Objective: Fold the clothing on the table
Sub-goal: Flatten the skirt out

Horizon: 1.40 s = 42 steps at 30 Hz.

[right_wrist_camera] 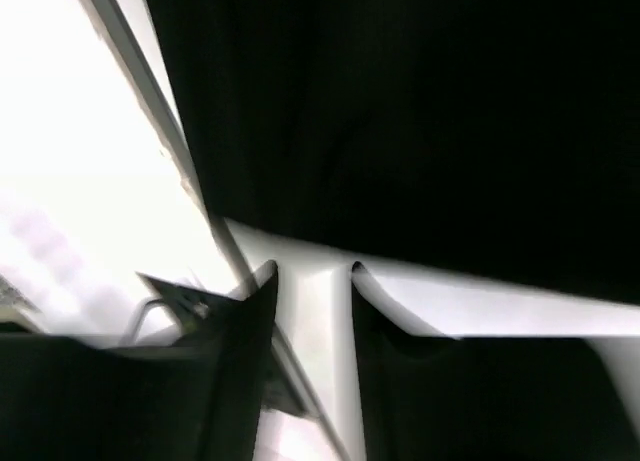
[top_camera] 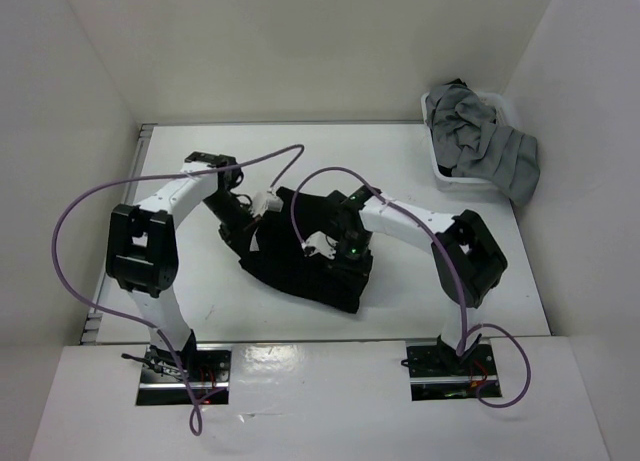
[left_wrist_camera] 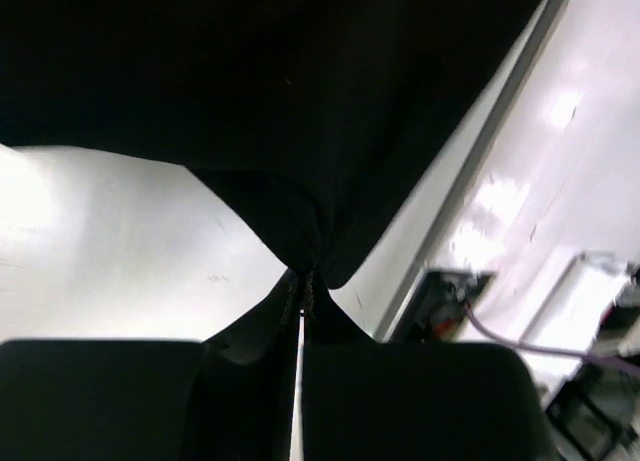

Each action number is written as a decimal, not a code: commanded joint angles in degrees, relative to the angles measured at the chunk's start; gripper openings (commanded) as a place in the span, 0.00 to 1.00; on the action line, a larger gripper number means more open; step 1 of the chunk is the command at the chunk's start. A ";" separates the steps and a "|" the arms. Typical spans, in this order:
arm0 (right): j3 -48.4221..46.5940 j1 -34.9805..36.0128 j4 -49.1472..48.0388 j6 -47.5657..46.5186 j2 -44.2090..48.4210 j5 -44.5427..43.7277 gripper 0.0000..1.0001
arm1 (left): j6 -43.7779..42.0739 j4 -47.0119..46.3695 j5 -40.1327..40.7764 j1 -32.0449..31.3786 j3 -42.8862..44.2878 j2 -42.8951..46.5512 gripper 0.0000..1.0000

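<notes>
Left wrist shows clothing (left_wrist_camera: 300,101) pinched in the closed left gripper (left_wrist_camera: 303,286).

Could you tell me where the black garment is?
Top view: the black garment lies centred on the table, left of the basket of grey clothes.

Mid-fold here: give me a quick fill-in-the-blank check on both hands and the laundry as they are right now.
1. The left hand is shut on the ___ clothing.
2. The right hand is ___, with only the bare table showing between its fingers.
3. The grey garments are piled in a white bin at the table's far ___ corner.

Missing words: black; open; right.
</notes>
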State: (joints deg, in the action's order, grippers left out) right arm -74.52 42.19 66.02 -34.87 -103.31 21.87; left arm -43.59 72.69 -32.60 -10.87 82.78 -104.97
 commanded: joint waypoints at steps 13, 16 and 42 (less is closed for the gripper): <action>-7.56 -16.41 -6.31 5.05 9.18 -3.59 0.80 | -2.81 1.85 4.31 0.67 2.01 6.35 0.72; -7.57 -20.03 -13.52 12.87 7.25 -4.38 0.80 | -2.29 -0.42 -0.61 1.20 7.56 3.12 0.79; -11.52 -24.00 -26.91 21.25 -7.96 -3.41 0.70 | 35.24 -34.99 0.51 1.91 25.49 -23.60 0.54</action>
State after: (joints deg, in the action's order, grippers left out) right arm -84.12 18.35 41.34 -13.91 -111.11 17.21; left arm -10.59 38.00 -31.42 -9.04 105.84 -124.38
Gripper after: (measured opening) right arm 0.702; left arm 0.551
